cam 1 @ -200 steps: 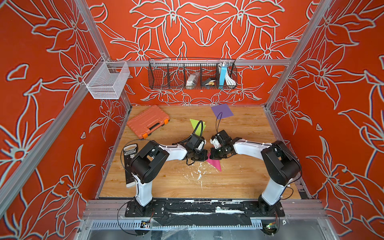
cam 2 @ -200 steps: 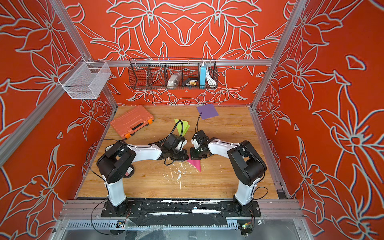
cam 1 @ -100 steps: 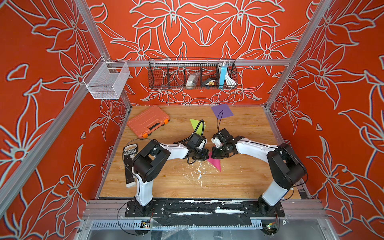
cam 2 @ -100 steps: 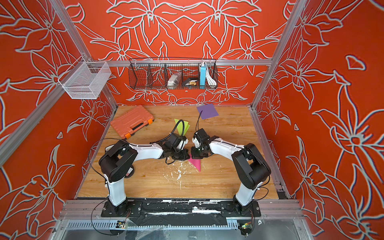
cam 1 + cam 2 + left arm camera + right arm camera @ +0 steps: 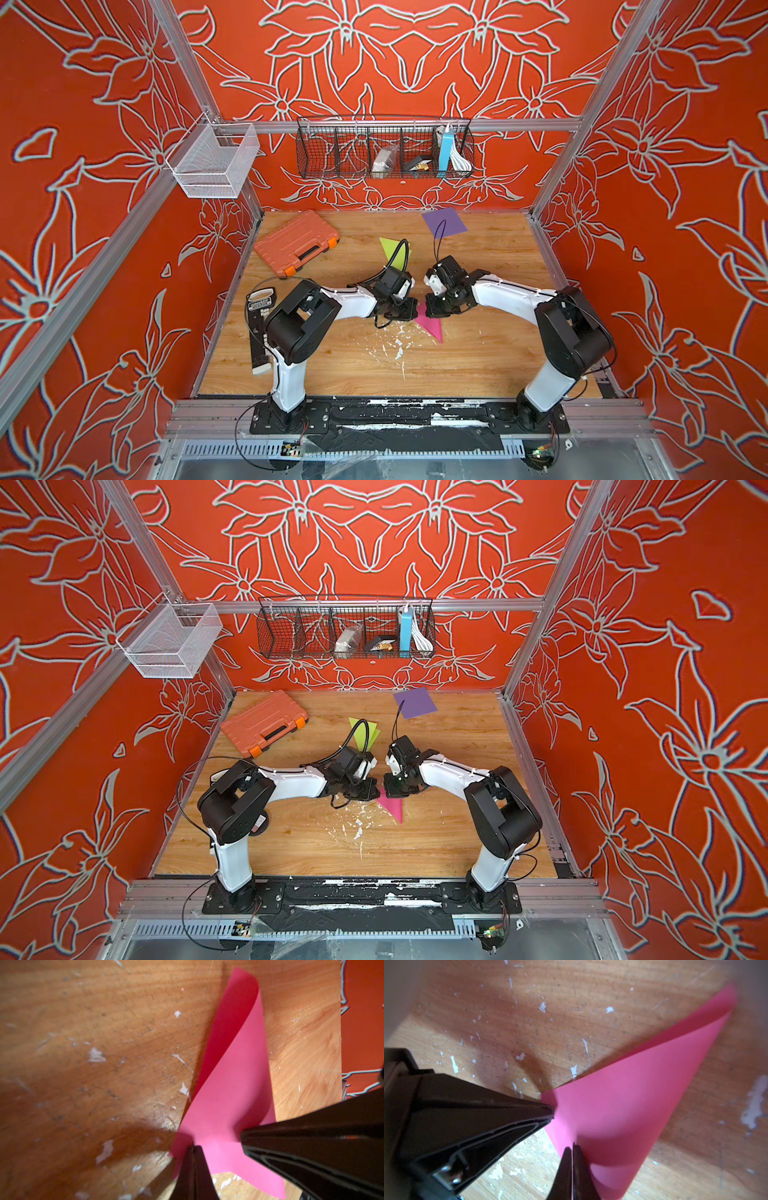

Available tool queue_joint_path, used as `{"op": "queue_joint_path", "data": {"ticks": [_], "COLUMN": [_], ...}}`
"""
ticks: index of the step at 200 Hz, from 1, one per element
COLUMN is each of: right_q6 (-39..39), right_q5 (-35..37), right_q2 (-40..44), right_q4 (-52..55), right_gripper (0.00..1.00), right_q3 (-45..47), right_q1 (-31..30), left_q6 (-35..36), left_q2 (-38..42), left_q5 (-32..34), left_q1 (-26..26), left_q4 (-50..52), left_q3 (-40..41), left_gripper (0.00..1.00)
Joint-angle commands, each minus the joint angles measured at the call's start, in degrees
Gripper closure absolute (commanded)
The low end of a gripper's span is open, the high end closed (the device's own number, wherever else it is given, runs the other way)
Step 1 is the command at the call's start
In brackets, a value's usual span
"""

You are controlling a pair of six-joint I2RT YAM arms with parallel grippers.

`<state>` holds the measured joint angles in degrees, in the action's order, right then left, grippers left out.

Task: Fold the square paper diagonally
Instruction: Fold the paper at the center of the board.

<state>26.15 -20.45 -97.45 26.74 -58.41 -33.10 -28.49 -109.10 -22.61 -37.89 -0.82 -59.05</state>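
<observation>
While each has fingers pressed together, left gripper [image 5: 193, 1147] and right gripper [image 5: 572, 1148] touch the loosely folded paper [image 5: 232, 1084].

Pink paper [image 5: 430, 326] mid-counter [image 5: 478, 357], doubled over corner to corner into a rough triangle. Not creased yet: upper layer bulging off the lower, gaping along one side in the left wrist view [image 5: 228, 1095]. Sharp tip aimed at the counter's front edge in both top views [image 5: 394, 806].
</observation>
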Motion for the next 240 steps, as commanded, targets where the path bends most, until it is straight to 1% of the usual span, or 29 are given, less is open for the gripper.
{"op": "queue_joint_path", "data": {"ticks": [1, 80, 180, 240], "right_q6": [-1.36, -0.97, -1.37, -1.38], "right_q5": [1.65, 3.67, 4.98, 5.32], "right_q2": [-1.09, -4.49, -3.66, -3.37], "right_q4": [1.30, -1.01, -1.73, -2.31], "right_gripper": [0.92, 0.93, 0.97, 0.99], "right_q3": [-1.70, 0.02, 4.48, 5.50], "right_q1": [0.73, 2.34, 7.21, 9.53], "left_q6": [0.93, 0.96, 1.00, 1.22], "left_q2": [-2.22, -2.26, -2.20, -2.44], "left_q5": [1.35, 2.10, 3.45, 3.62], "left_q1": [-0.17, -0.21, -0.17, -0.18], "left_q4": [3.34, 3.50, 4.44, 4.69], "left_q3": [-0.28, -0.11, -0.28, -0.46], "left_gripper": [0.95, 0.96, 0.96, 0.96]}}
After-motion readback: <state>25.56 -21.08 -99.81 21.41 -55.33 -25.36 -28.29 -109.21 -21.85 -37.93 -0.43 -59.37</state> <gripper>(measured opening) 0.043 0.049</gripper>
